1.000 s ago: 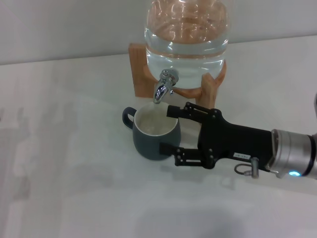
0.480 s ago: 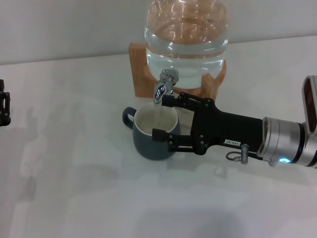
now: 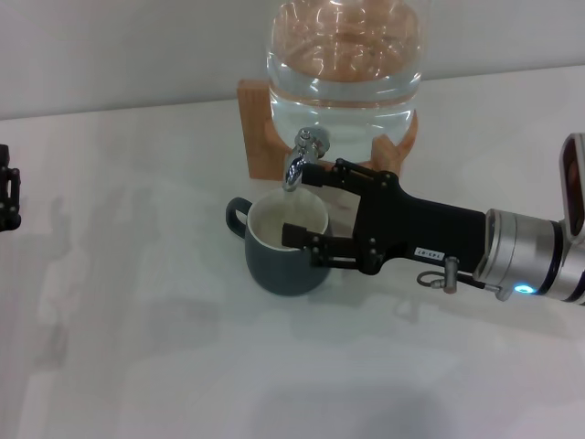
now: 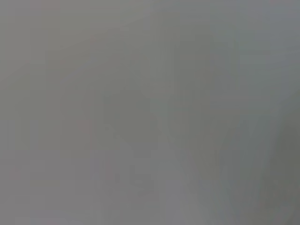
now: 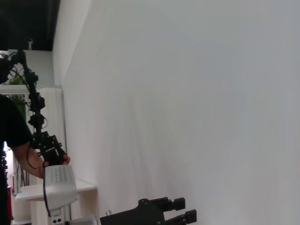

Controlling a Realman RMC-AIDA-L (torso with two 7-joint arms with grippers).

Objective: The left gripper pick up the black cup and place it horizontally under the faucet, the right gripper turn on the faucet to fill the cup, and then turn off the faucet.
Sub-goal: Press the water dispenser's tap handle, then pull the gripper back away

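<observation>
White table [image 3: 137,366] bearing black cup [image 3: 283,265] and wooden stand [image 3: 260,137].

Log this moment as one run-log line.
black cup: upright under faucet | right gripper: open, reaching faucet | left gripper: at table's left edge

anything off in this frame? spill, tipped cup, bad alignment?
Nothing stands out. The black cup stands upright under the faucet, no water on the table. The right gripper is open beside the spout; the left gripper sits at the table's edge.

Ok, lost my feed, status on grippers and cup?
Right gripper open, at the faucet, over the black cup. Left gripper parked at table's left edge. Cup upright under spout. Nothing blocking.
</observation>
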